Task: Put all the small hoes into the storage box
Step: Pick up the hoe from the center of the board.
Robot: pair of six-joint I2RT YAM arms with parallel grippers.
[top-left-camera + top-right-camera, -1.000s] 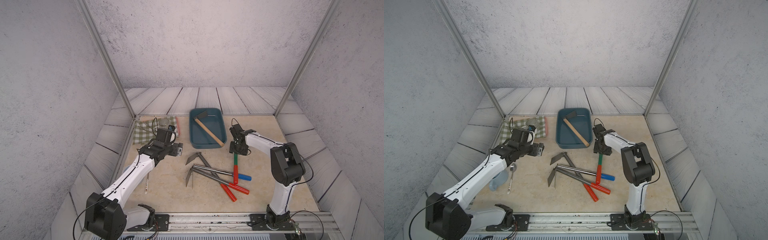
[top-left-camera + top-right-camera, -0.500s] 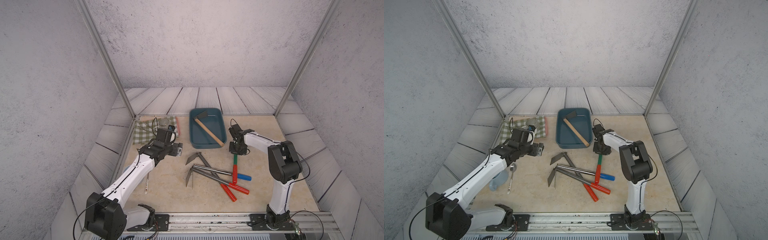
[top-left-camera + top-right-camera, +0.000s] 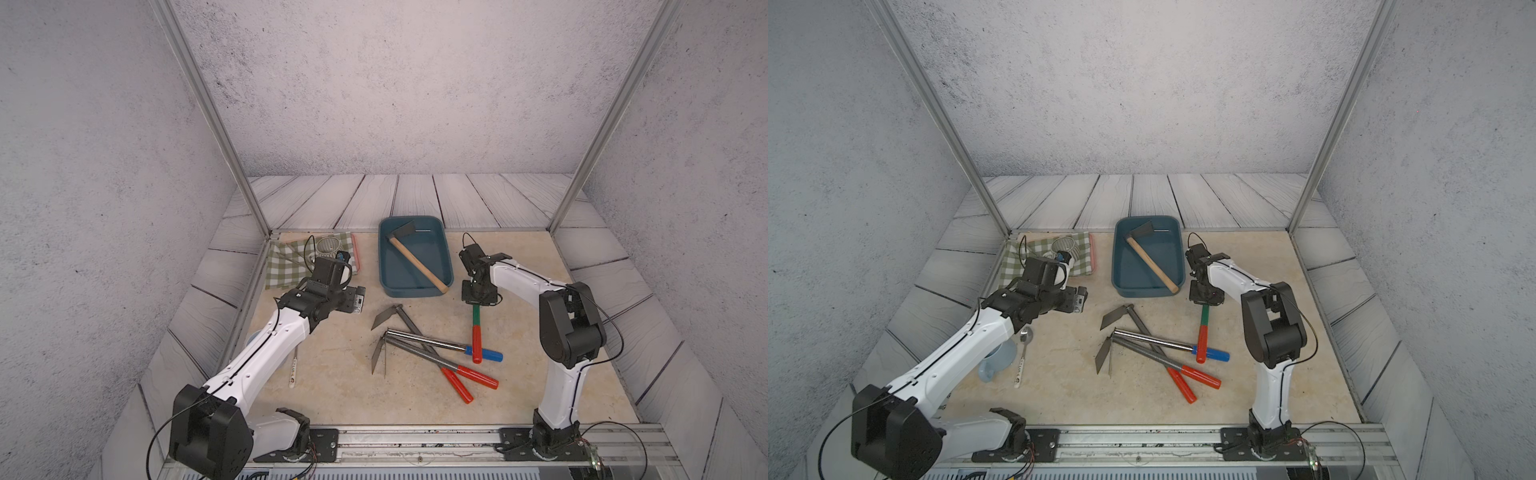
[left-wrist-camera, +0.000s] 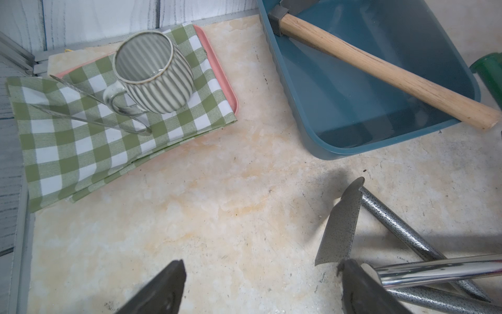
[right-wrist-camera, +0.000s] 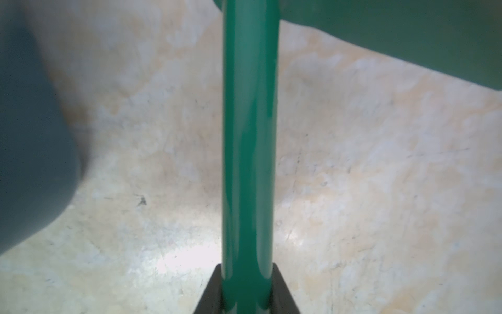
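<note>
Compared with one second before, the right gripper [image 3: 476, 302] had brought its fingers closer together, while both arms stood almost at the same places. In the right wrist view its two dark fingertips pressed on both sides of the green shaft of the small hoe [image 5: 249, 136], so it was clamped on this shaft. In both top views the small hoe [image 3: 1202, 326] was on the table [image 3: 332, 374], just beside the near right corner of the storage box [image 3: 399, 278] and outside of it. Its red grip pointed to the front and crossed over the shaft of a hoe with a blue grip [image 3: 428, 341]. Whether the small hoe was lifted from the table, I cannot tell.

Inside the storage box a wooden-handled hoe [image 3: 417, 262] lay diagonally, with the end of its handle on the near rim. Two other metal hoes with red grips [image 3: 453, 374] lay crossed near the blue one.

At the left wrist view the left gripper [image 4: 260, 265] had its fingers wide apart and empty, above bare table. A striped mug [image 4: 152, 73] stood on a green checked cloth [image 4: 81, 152] in the far left corner.
</note>
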